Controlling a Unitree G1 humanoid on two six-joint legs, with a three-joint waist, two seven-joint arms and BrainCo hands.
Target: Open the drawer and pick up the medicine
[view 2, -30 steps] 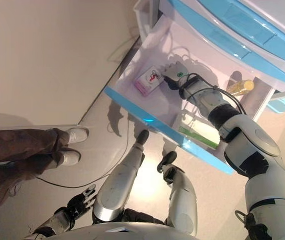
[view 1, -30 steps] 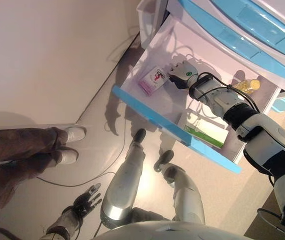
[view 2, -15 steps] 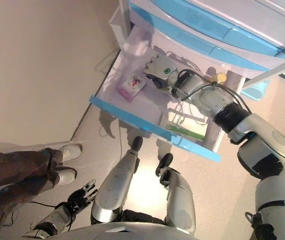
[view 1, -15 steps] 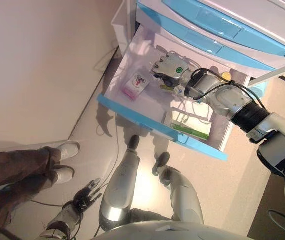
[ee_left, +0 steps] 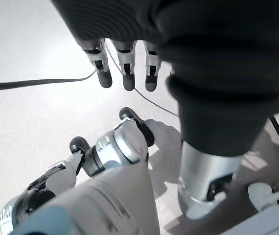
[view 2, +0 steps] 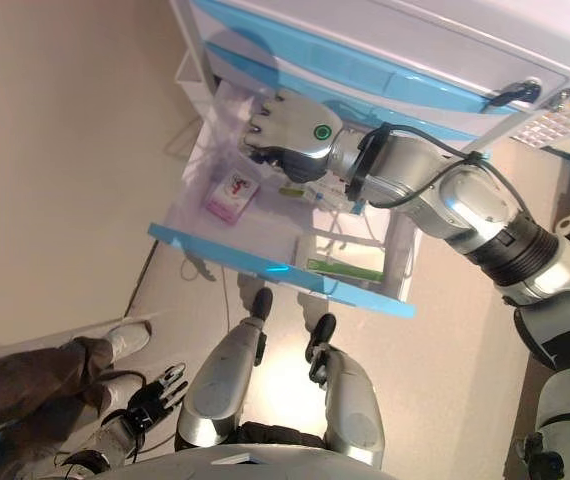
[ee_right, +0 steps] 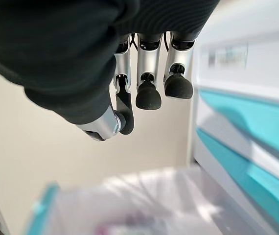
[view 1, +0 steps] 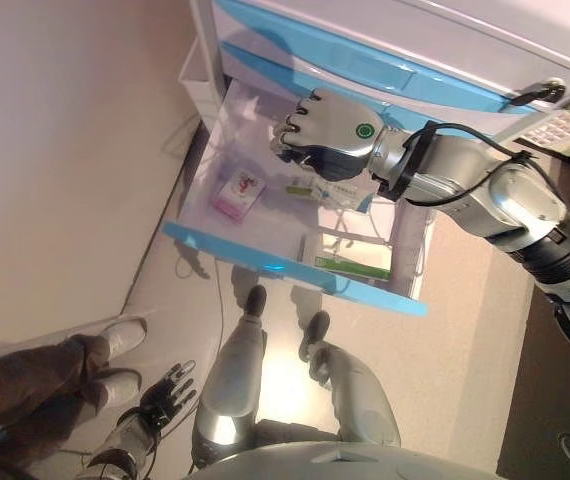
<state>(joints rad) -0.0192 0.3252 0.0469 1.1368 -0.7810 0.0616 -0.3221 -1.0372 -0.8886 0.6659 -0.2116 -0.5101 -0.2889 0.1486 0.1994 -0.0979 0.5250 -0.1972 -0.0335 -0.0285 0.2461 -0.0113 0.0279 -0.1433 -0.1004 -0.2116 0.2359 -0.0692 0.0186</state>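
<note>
The bottom drawer (view 1: 285,268), white with a blue front, stands pulled out. In it lie a small pink and white medicine box (view 1: 238,194) on its left side and a green and white box (view 1: 350,260) near the front right. My right hand (view 1: 330,130) hangs above the middle of the drawer, well clear of the pink box. Its fingers (ee_right: 149,83) are curled nearly shut and hold nothing. It hides part of another white pack (view 1: 333,192) below it. My left hand (view 1: 160,395) hangs open low by the floor, far from the drawer.
Closed blue-fronted drawers (view 1: 365,70) sit above the open one in the white cabinet. A wire basket (view 1: 565,120) stands at the right. A person's legs and white shoes (view 1: 115,345) stand at the lower left by the beige wall.
The camera has shifted. My right hand has risen from beside the pink box inside the drawer to above the drawer, with nothing in it. The boxes lie where they were.
</note>
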